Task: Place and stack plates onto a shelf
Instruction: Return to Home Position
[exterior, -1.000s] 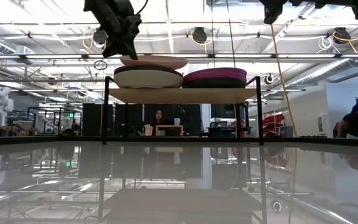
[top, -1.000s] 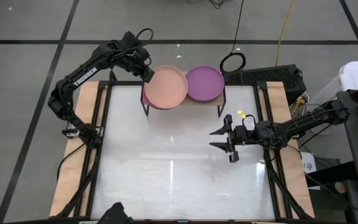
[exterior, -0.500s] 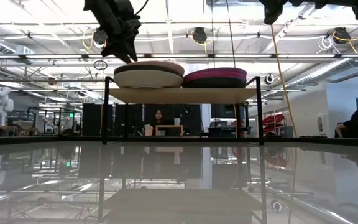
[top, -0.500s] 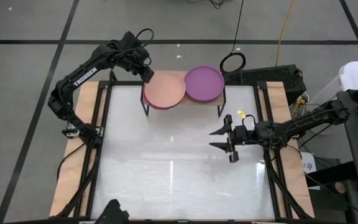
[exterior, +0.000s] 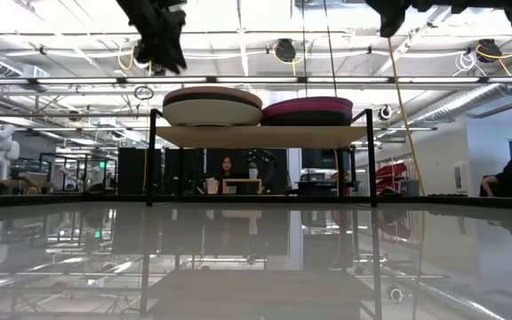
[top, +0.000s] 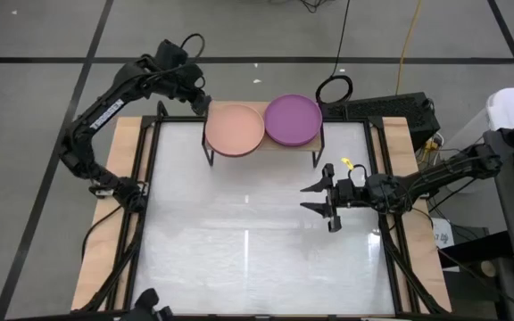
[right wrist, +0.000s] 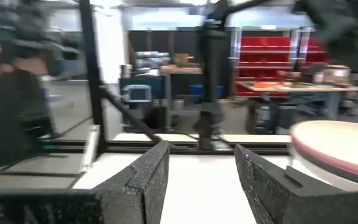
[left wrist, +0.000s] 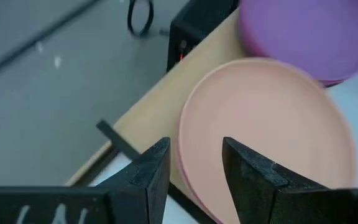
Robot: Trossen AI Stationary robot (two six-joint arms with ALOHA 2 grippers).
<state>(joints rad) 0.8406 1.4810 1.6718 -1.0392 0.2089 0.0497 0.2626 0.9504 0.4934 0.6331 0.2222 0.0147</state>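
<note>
On the shelf [top: 271,147] stand two stacks of plates. A salmon plate [top: 235,129] tops the left stack [exterior: 212,107]. A purple plate [top: 293,119] tops the right stack [exterior: 314,110]. My left gripper [top: 203,103] hangs open above the shelf's far left corner, clear of the salmon plate [left wrist: 266,137], as the low view shows [exterior: 167,60]. My right gripper [top: 321,201] waits open over the table's right side, near the shelf's right leg. Its wrist view shows the salmon-topped stack [right wrist: 334,149] ahead.
The shelf's thin black legs [top: 210,160] stand on the white tabletop [top: 248,259], which lies bare in front of the shelf. A black box [top: 386,111] and cables sit beyond the table's far right corner. People sit in the room behind [exterior: 225,169].
My left gripper has opened and let go of the salmon plate, which has dropped from a tilted hold and now lies level on the left stack. The gripper has then drawn back up and toward the table's far left corner.
</note>
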